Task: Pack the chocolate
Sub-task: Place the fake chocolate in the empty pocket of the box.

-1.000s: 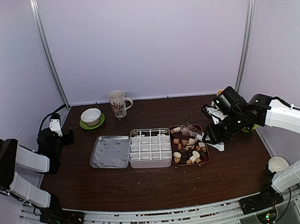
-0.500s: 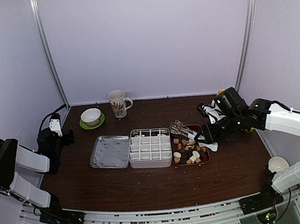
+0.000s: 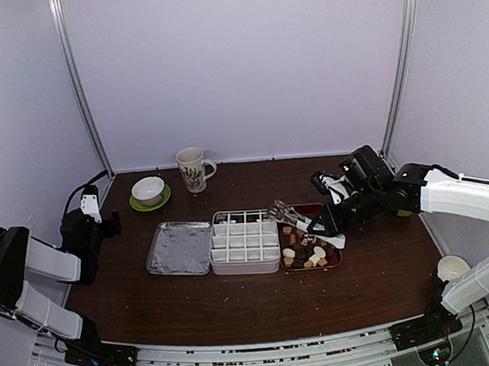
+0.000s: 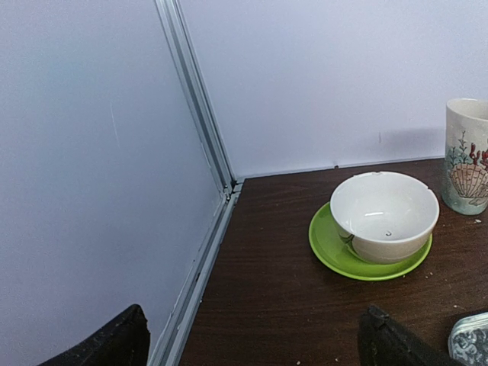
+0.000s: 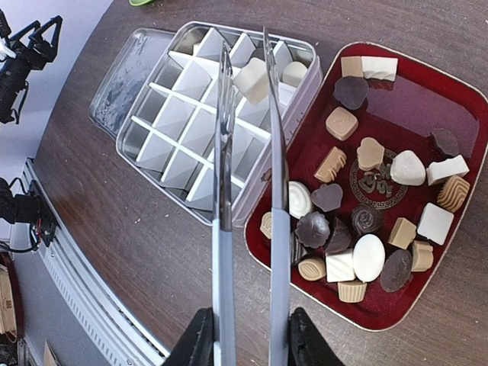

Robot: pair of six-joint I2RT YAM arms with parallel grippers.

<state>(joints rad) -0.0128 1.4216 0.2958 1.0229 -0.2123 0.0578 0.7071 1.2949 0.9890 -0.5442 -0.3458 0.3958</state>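
1. The right gripper (image 5: 248,339) is clamped on the handle end of the metal tongs (image 5: 223,191). Its two dark fingers press the arms from either side.
2. The tongs reach out over the white divided box (image 5: 175,122), and their tips hang above its far compartments.
3. A white piece (image 5: 252,80) sits between the two tong arms near the tips. I cannot tell from here whether it is pinched or resting in a compartment. A rounded pale piece (image 5: 293,72) lies in the compartment just beside it.
4. Most of the chocolate (image 5: 368,257) lies in the dark red tray (image 5: 412,99), which touches the box's right side. The pieces are dark, tan and white, crowded toward the near end, with bare red toward the far end.
5. A silvery lid (image 3: 180,247) lies flat against the box's left side.
6. The left gripper (image 4: 255,347) is spread wide and holds nothing. It sits low over the table (image 4: 267,290) by the left wall.
7. In front of it a white bowl (image 4: 385,217) stands on a green saucer (image 4: 335,255), with a shell-patterned mug (image 4: 467,156) just to the right.
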